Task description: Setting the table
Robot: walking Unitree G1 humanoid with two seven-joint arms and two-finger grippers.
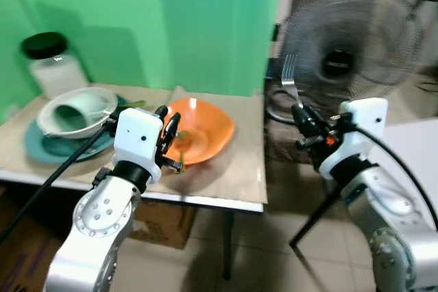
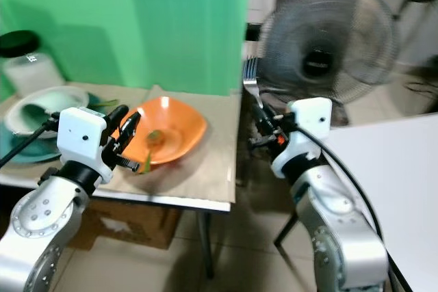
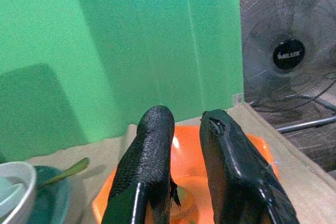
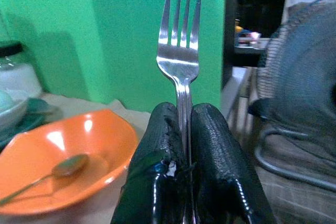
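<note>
Green wall behind the counter (image 1: 233, 186): the right hand (image 4: 184, 129) clamps an upright fork (image 4: 180, 51) beside it. Left hand (image 3: 181, 129), fingers apart, hovers over the orange bowl (image 1: 205, 131).

A cloth-covered worktop (image 1: 226, 176) stands before a green wall. On it lie an orange plastic bowl (image 1: 209, 131), a teal plate (image 1: 48, 145) and a black-lidded jar (image 1: 51, 63).

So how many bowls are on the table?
2. The orange bowl sits near the table's front edge with a spoon in it; the white bowl sits on the teal plate further left.
</note>
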